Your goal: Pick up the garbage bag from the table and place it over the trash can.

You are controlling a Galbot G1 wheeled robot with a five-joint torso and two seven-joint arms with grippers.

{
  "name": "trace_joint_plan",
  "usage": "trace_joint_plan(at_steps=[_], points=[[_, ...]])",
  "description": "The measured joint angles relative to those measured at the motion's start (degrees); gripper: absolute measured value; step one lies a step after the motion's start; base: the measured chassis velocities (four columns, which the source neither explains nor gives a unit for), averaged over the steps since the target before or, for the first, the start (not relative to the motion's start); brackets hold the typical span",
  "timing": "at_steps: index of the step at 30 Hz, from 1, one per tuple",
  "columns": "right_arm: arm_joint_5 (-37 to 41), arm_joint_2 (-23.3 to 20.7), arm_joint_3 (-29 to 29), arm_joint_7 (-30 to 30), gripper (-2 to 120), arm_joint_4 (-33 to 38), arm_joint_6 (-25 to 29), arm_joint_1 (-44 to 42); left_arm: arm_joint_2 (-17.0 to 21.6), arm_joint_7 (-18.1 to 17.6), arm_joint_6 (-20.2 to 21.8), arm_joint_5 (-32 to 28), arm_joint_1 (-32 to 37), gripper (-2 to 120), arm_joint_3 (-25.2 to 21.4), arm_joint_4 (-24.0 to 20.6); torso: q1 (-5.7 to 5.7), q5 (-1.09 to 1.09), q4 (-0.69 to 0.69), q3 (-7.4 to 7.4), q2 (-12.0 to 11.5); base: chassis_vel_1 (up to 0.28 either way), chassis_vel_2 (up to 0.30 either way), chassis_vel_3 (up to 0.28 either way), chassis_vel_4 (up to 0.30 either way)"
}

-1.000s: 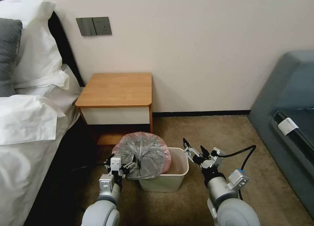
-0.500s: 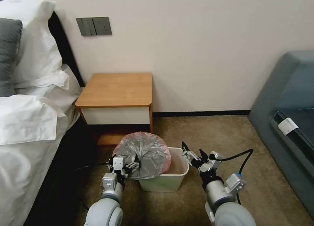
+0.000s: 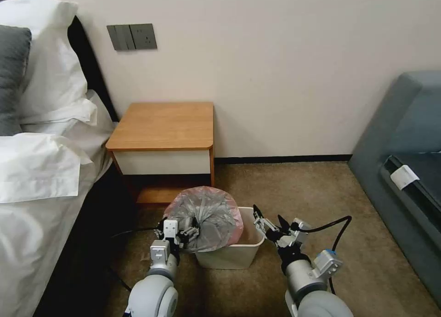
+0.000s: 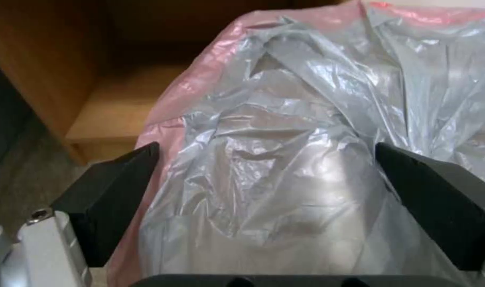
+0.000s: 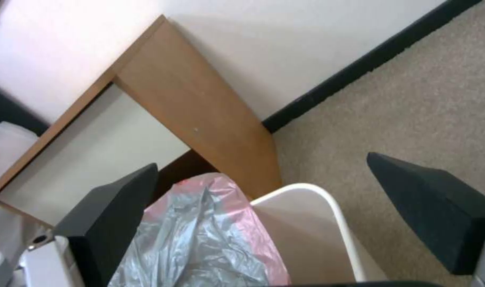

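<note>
The garbage bag [image 3: 206, 213], crinkly grey film with a pink rim, lies bunched over the left half of the cream trash can [image 3: 234, 257] on the carpet. Behind them stands the table [image 3: 165, 124], its top bare. My left gripper [image 3: 180, 229] is open at the bag's near left side; the left wrist view shows the garbage bag [image 4: 285, 159] bulging between its spread fingers. My right gripper [image 3: 268, 214] is open just right of the bin's right rim. In the right wrist view the trash can [image 5: 317, 223], the garbage bag [image 5: 200, 239] and the table [image 5: 200, 107] lie ahead of that gripper [image 5: 263, 163].
A bed [image 3: 41, 179] with white pillows and bedding runs along the left, close to my left arm. A grey-blue sofa [image 3: 404, 161] fills the right side. Open carpet [image 3: 294, 183] lies between the bin and the sofa. A black cable [image 3: 330, 225] loops off my right wrist.
Both grippers have closed in on the bin: the left one shifted right, against the bag, and the right one moved left to the bin's right rim. The bag nudged slightly right.
</note>
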Motion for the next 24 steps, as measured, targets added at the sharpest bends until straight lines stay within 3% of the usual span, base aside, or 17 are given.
trace_joint_plan(at_steps=[17,24], points=[[-0.2,0.1,0.2,1.0,100,-0.2,0.7,-0.1,-0.2,-1.4,2.4,-0.5,-1.2,95,1.6,1.0,0.00,0.00,0.00,0.00,0.0,0.000,0.000,0.000,0.000],[-0.4,0.5,0.3,1.1,100,-0.7,1.0,-0.2,0.6,-3.4,4.9,-5.4,-3.4,95,2.6,1.4,0.00,0.01,0.00,0.00,0.0,0.000,0.000,0.000,0.000]])
